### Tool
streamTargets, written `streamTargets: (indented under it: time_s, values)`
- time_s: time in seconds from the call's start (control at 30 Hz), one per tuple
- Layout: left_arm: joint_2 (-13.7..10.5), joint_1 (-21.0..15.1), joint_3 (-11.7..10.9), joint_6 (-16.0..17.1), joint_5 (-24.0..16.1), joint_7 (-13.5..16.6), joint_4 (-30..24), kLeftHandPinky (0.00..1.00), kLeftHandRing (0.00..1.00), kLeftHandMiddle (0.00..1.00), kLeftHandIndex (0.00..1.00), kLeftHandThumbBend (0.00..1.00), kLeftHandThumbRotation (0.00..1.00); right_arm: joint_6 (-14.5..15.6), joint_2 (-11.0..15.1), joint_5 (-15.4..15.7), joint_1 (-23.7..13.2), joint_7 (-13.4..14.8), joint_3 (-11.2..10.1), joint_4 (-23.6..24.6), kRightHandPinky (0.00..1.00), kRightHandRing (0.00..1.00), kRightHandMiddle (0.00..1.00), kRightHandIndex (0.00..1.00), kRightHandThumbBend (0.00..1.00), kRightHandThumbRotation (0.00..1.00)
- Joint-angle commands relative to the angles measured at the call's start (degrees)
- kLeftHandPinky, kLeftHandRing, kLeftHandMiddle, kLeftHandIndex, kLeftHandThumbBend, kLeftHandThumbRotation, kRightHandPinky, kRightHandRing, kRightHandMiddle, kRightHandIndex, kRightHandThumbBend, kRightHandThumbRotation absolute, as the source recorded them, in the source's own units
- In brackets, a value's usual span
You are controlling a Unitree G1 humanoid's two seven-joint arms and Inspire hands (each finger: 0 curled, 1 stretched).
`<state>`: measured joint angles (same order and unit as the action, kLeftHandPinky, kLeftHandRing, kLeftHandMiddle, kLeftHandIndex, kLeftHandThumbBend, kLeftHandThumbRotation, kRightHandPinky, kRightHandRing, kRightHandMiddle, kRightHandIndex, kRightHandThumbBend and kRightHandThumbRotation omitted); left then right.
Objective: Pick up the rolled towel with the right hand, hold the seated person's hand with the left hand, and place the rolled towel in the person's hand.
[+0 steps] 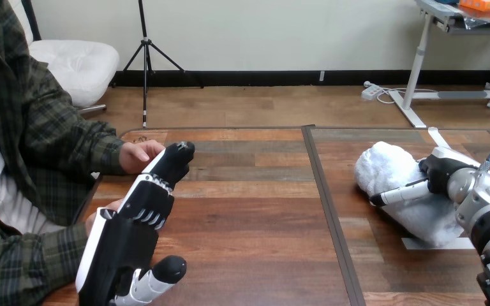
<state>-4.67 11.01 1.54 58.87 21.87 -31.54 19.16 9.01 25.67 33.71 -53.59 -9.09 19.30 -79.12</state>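
Right hand point(440, 173) on rolled towel point(389, 167)

A wooden table point(255, 217) of brown and grey planks fills the foreground, made of two tops set side by side. A dark seam point(332, 217) runs between them from the far edge to the near edge, slanting slightly right as it comes closer. The left top has a dark rim and a rounded far-left corner. On the right top lies a flat piece of white tape point(430, 243), and a second tape strip point(438, 138) lies slanted near the far edge.
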Motion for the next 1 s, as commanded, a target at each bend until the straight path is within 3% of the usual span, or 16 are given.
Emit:
streamTargets:
  time_s: [0.0, 0.1, 0.13, 0.2, 0.3, 0.4, 0.47, 0.7, 0.97]
  values:
    - [0.2, -1.2, 0.5, -0.2, 0.0, 0.3, -4.0, 0.94, 0.93, 0.9, 0.87, 1.0, 0.67, 0.2, -1.2, -2.1, 0.9, 3.2, -2.3, -0.1, 0.77, 0.87, 0.89, 0.91, 1.0, 0.47]
    - [-0.2, -1.3, 0.8, -0.5, 0.6, -0.4, -4.2, 0.94, 0.93, 0.9, 0.88, 1.0, 0.67, 0.5, -1.5, -0.9, 1.3, 4.4, -0.9, -0.2, 0.71, 0.84, 0.87, 0.89, 1.0, 0.43]
    - [-0.1, -1.1, 0.8, -0.8, 0.4, -0.1, -4.6, 0.94, 0.93, 0.9, 0.88, 1.0, 0.67, -0.2, -1.7, -1.6, 1.7, 5.7, -1.7, -0.1, 0.7, 0.83, 0.86, 0.88, 1.0, 0.43]
    - [0.2, -0.7, 0.7, -1.1, 0.0, 0.4, -5.1, 0.94, 0.93, 0.9, 0.87, 1.0, 0.66, -1.0, -1.8, -2.7, 2.1, 7.2, -2.8, 0.0, 0.57, 0.7, 0.77, 0.87, 1.0, 0.36]
    - [0.1, -0.7, 0.8, -1.4, 0.2, 0.1, -5.5, 0.94, 0.93, 0.9, 0.87, 1.0, 0.66, -0.1, -2.1, -1.5, 2.2, 7.7, -1.6, -0.1, 0.41, 0.52, 0.62, 0.86, 1.0, 0.29]
    - [0.1, -0.7, 1.0, -1.4, 0.6, -0.3, -5.6, 0.94, 0.93, 0.9, 0.88, 1.0, 0.67, -0.8, -2.2, -1.3, 2.8, 9.1, -1.3, -0.1, 0.29, 0.37, 0.49, 0.87, 1.0, 0.19]
    - [0.2, -0.6, 0.9, -1.4, 0.4, -0.1, -5.7, 0.94, 0.93, 0.9, 0.88, 1.0, 0.67, -0.5, -2.4, -1.3, 2.9, 9.0, -1.3, -0.1, 0.26, 0.33, 0.45, 0.86, 1.0, 0.16]
    - [0.4, -1.2, 1.1, -1.7, 0.8, -0.6, -5.2, 0.95, 0.93, 0.91, 0.88, 1.0, 0.64, -1.4, -2.5, -0.9, 3.5, 9.2, -0.6, 0.0, 0.26, 0.31, 0.43, 0.76, 0.96, 0.04]
    - [0.7, -1.8, 0.7, -1.2, -0.6, -0.2, -4.4, 0.95, 0.94, 0.91, 0.88, 1.0, 0.64, -3.2, -2.5, -0.8, 4.0, 7.0, 0.0, 0.1, 0.25, 0.32, 0.42, 0.59, 0.9, 0.01]
